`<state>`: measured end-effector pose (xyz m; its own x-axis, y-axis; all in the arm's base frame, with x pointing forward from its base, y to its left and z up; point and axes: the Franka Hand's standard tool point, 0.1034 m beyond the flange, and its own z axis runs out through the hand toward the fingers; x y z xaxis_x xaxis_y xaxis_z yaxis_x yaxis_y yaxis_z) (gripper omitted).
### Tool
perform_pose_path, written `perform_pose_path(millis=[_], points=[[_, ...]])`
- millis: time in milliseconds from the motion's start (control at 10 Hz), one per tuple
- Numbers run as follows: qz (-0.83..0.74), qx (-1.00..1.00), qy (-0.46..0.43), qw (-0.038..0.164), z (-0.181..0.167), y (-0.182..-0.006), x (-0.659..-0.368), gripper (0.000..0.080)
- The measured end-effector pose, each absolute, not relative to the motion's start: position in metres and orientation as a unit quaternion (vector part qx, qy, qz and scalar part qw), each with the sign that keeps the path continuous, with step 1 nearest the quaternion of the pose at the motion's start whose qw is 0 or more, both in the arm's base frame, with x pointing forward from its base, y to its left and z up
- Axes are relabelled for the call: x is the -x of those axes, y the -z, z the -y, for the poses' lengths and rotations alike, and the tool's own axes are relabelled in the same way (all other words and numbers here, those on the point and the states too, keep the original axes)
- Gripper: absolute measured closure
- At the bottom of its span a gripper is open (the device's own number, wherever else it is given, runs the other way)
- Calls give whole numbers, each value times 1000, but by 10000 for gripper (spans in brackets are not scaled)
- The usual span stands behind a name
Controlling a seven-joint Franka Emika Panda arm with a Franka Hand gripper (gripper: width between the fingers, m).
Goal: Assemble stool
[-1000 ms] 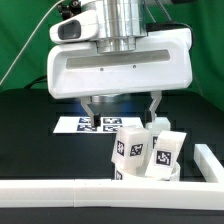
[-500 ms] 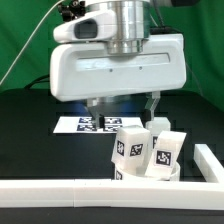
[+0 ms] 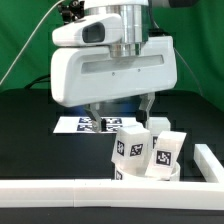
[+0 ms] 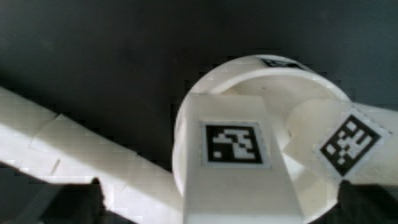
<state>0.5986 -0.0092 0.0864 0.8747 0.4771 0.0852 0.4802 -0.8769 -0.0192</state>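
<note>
Exterior and wrist views of a stool assembly at one moment. The end effector [image 3: 119,104] hangs above the dark bench [image 3: 30,140], its two fingers [image 3: 148,105] spread wide apart with nothing between them; it stands over the stool, in front of the marker board [image 3: 92,123], a flat white sheet printed with square tags that lies flat on the bench. The stool [image 3: 148,152] sits nearer the camera than the board, toward the exterior view's right and below the end effector, apart from both fingers. It appears with its legs pointing upward: three chunky white block legs rise from the round seat [image 3: 150,176], of which only part of the rim shows behind the rail. The front two legs, one at the exterior view's left [image 3: 130,150] and one at the right [image 3: 164,153], each bear a black-and-white square tag on the face turned to the camera; the third leg [image 3: 158,127] stands behind them. A long white L-shaped rail [image 3: 60,191] runs across the foreground and turns along the exterior view's right; the stool rests just inside its corner. The wrist view shows the curved seat ring [image 4: 249,80] and two tagged legs [image 4: 231,150] close beneath the camera, with the rail [image 4: 63,140] beside them.
</note>
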Motion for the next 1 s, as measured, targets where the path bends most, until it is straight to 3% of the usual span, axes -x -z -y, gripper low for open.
perform_pose_path(millis=[400,600,700,800,1000], points=[[230,972,36,17,10,-82,-607,151],[229,973,38,16,11,-82,-606,411],[219,975,37,16,12,-82,-606,411],[207,977,37,17,12,-82,-606,461],[178,983,37,18,12,-82,-606,461]])
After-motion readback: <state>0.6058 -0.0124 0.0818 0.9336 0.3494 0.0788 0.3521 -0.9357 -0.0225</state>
